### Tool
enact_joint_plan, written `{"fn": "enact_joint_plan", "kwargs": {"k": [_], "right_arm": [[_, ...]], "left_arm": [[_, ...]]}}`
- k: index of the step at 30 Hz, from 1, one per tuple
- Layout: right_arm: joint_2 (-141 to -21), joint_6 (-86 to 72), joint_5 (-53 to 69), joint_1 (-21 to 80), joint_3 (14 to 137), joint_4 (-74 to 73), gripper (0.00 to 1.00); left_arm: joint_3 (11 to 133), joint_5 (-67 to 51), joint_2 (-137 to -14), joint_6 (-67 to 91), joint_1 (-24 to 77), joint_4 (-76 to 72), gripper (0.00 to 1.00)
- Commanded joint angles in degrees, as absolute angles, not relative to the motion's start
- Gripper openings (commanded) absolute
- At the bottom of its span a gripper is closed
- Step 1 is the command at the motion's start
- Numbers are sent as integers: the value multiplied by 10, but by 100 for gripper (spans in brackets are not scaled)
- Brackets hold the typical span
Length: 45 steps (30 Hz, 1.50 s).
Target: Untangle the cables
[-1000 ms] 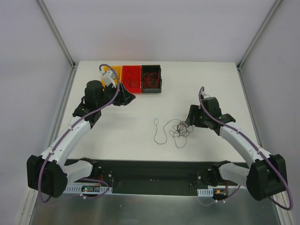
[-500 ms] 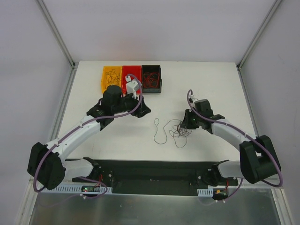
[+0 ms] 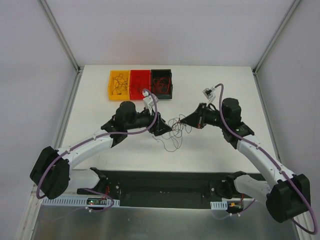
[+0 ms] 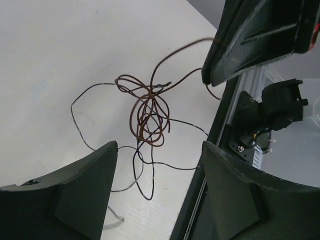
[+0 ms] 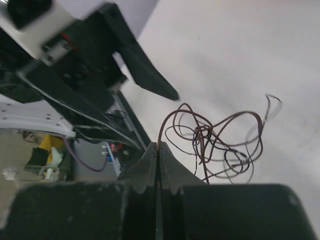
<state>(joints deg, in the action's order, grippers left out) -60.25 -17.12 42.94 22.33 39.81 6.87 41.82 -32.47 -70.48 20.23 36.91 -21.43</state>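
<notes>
We see the cables (image 3: pixel 175 131) bunched in the middle of the desk (image 3: pixel 225 90), well apart from its side edges and from the three bins (image 3: pixel 140 96) along the far edge. Our right end effector (image 3: pixel 189 120) has its fingers pressed together on one brown strand, the tangle trailing from it. Our left end effector (image 3: pixel 162 129) stands with fingers apart just beside the knot, gripping nothing.

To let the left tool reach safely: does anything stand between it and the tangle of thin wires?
Nothing visible does. The open left tool faces the tangle of thin brown and black wires; the shut right tool holds one brown strand beyond it.
</notes>
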Motion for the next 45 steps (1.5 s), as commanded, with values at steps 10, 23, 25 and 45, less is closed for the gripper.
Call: {"fn": "enact_joint_plan", "kwargs": {"k": [10,23,25,45], "right_arm": [[-577,-366,527,266,499,229,0],[-497,-293,452,269,706,56,0],[-490,-264,427,264,737,21,1],[-424,23,82,243,889,-279,0]], "left_arm": [[445,-239,-785,308,400,-328,61],[390,-135,-831,316,354,-170,5],[364,-121,-802,308,350,-173,4],[309,90,-536,260,310,43,25]]}}
